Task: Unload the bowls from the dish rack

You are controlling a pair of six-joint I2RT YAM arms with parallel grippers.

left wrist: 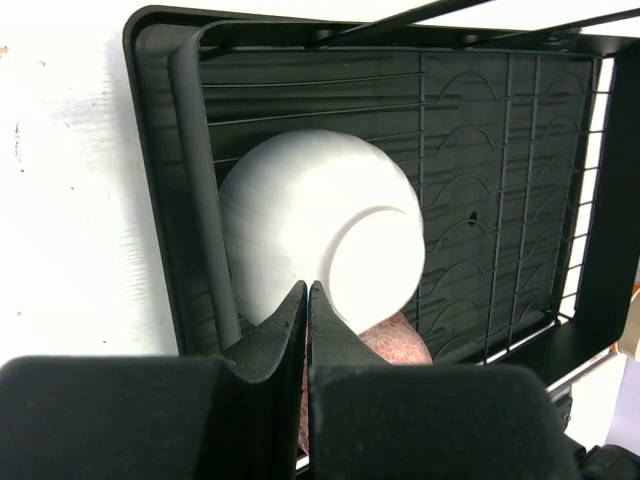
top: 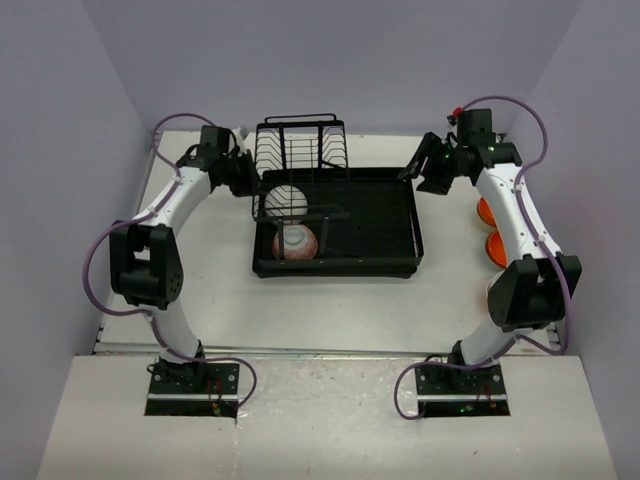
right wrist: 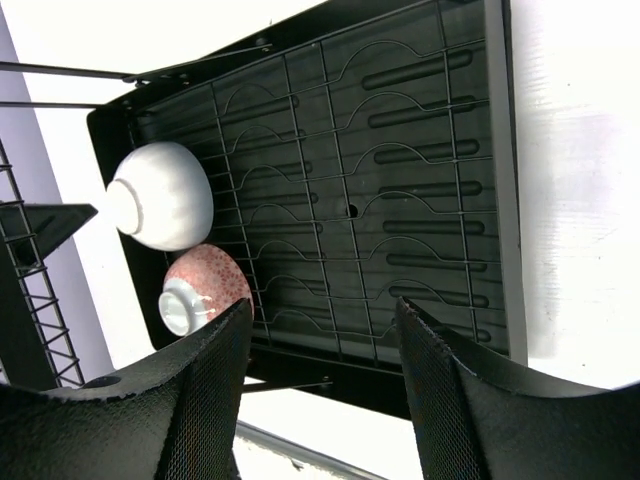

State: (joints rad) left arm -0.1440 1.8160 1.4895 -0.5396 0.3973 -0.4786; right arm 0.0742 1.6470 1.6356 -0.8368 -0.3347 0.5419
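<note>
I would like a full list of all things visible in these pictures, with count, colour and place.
dish rack: one, black, middle of the table
white bowl: one, white, left part of the rack
patterned bowl: one, pink and white, in the rack, just nearer than the white bowl
orange bowls: two visible, orange, on the table at right, partly behind the right arm
table: one, white
left gripper: black, shut, beside the white bowl
right gripper: black, open, at the rack's far right corner
</note>
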